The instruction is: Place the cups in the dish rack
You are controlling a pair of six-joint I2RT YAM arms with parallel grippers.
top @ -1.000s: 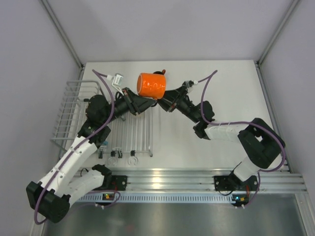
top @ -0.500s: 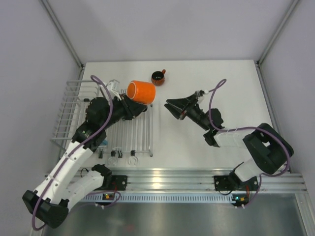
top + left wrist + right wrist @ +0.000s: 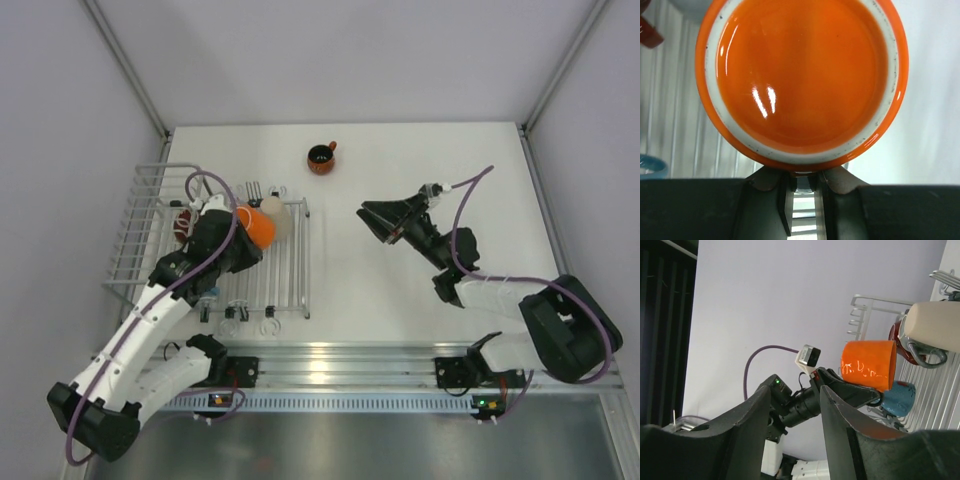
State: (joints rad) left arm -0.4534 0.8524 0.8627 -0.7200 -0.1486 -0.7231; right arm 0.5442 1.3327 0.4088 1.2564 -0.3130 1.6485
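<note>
Orange mug [image 3: 257,227] held over the dish rack [image 3: 290,275] by the left gripper [image 3: 801,187] — jaws narrowly set, the gripped part hidden under the mug. Right of the rack, the right gripper [image 3: 375,222] stands part-open and empty — a cream mug [image 3: 278,212] sits half-hidden behind the orange one.

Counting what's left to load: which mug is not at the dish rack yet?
The small dark red mug: it stands alone on the table, away from the dish rack. The orange mug and the rest are at the rack.
</note>
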